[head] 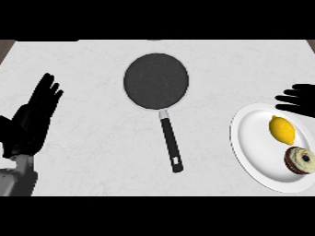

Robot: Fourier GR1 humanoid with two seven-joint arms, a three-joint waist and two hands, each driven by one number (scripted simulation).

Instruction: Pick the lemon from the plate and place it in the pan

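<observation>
Yellow lemon (282, 130) lies on the white plate (250, 152), beside a brown donut (302, 160). I think it is light, hard and a bit slippery, and it may roll, so I would hold it around its fat middle. My right hand (310, 101) hangs just above the plate, fingers spread, holding nothing. My left hand (34, 117) rests open at the left. I count one lemon, one donut, one plate, one black pan (156, 80), with nothing in the pan.
</observation>
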